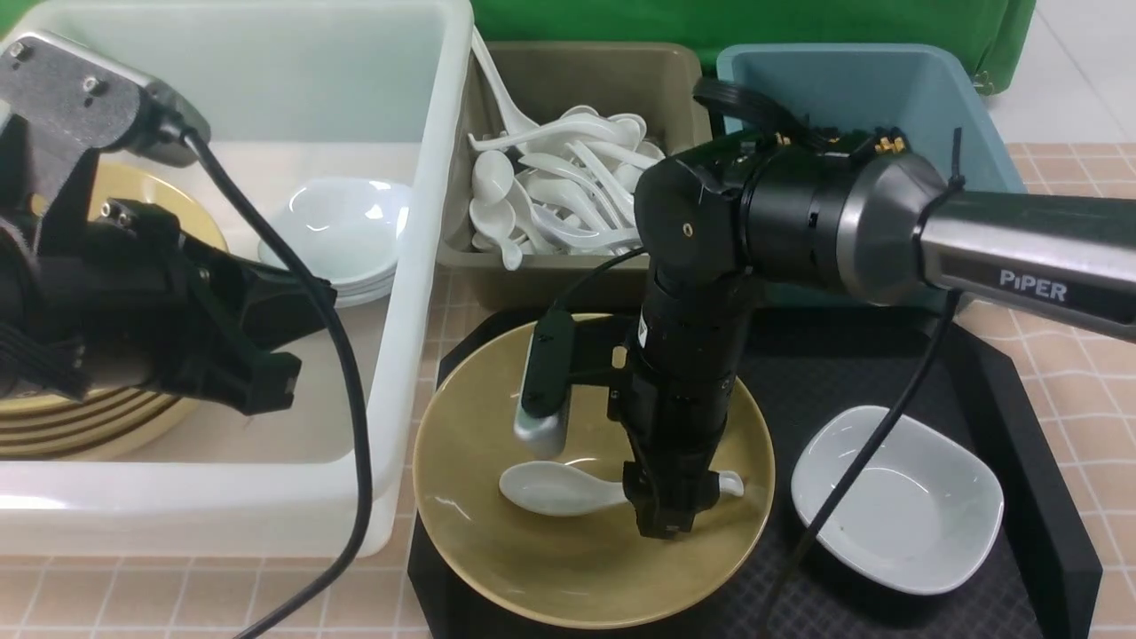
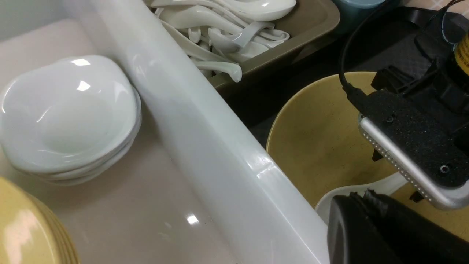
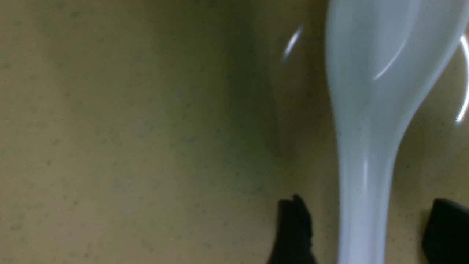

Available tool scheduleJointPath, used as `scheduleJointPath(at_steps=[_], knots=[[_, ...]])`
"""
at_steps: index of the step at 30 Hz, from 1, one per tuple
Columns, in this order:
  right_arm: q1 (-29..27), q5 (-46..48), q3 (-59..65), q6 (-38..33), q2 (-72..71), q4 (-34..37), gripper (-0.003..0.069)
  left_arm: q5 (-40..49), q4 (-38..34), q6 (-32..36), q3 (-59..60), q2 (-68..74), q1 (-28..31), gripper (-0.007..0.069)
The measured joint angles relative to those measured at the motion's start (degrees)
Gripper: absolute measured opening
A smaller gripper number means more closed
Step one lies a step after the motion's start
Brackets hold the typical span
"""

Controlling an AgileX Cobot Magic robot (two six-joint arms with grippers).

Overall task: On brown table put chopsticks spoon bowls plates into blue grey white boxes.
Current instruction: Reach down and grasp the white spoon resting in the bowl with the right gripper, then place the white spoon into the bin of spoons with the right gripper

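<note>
A white spoon (image 1: pixel 555 488) lies on a yellow plate (image 1: pixel 586 568) on the black tray. My right gripper (image 1: pixel 670 524) points straight down over the spoon's handle. In the right wrist view the right gripper (image 3: pixel 368 223) stands open, with the spoon (image 3: pixel 377 73) handle between its fingers and a gap on each side. My left gripper (image 1: pixel 275 382) hangs shut and empty over the white box (image 1: pixel 426 266); its tip (image 2: pixel 366 200) is near the box's wall (image 2: pixel 205 146). A white bowl (image 1: pixel 896 506) rests on the tray's right side. No chopsticks are in view.
The white box holds stacked bowls (image 1: pixel 342 226) and stacked yellow plates (image 1: pixel 89 426). The grey box (image 1: pixel 550 71) is full of spoons (image 1: pixel 559 186). The blue box (image 1: pixel 887 89) stands behind my right arm. The black tray (image 1: pixel 1038 461) lies on the brown table (image 1: pixel 1092 417).
</note>
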Motion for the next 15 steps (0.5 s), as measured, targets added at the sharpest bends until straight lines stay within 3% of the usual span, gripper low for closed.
scheduleJointPath(at_steps=[6, 11, 15], knots=[[0.0, 1.5, -1.4, 0.3, -0.2, -0.4, 0.0151, -0.1, -0.2, -0.9, 0.0, 2.3, 0.0, 0.0004], [0.0, 2.9, -5.8, 1.8, -2.2, -2.6, 0.0161, -0.6, -0.2, -3.8, -0.9, 7.2, 0.1, 0.0004], [-1.2, 3.5, -13.3, 5.0, -4.6, -6.0, 0.0161, 1.5, -0.2, -4.8, -8.4, 13.6, 0.1, 0.0004]])
